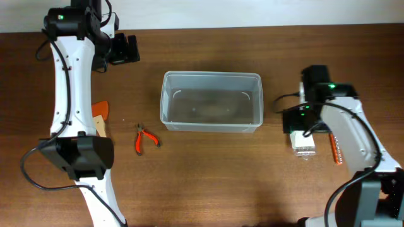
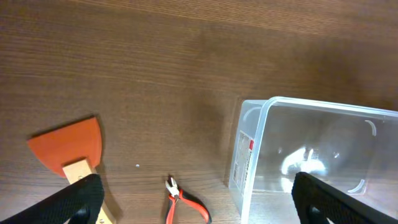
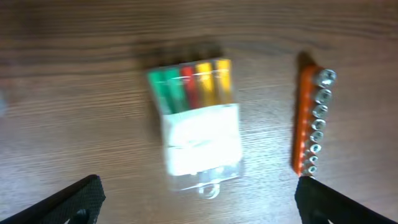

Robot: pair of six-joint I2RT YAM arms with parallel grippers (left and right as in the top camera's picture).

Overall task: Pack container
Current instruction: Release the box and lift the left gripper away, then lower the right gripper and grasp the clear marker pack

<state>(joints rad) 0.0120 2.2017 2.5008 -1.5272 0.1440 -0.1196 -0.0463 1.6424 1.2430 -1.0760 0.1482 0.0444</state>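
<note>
The right gripper [image 3: 199, 180] hangs with jaws spread wide and empty over a marker pack [image 3: 198, 124], with a bit holder [image 3: 313, 121] beside it. The container [image 1: 165, 104] sits mid-table between both grippers, touching neither. Farther back, the left gripper [image 1: 126, 49] is likewise spread and empty.

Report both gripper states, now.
Left gripper: open, holding nothing.
Right gripper: open, holding nothing, above the marker pack.
</note>
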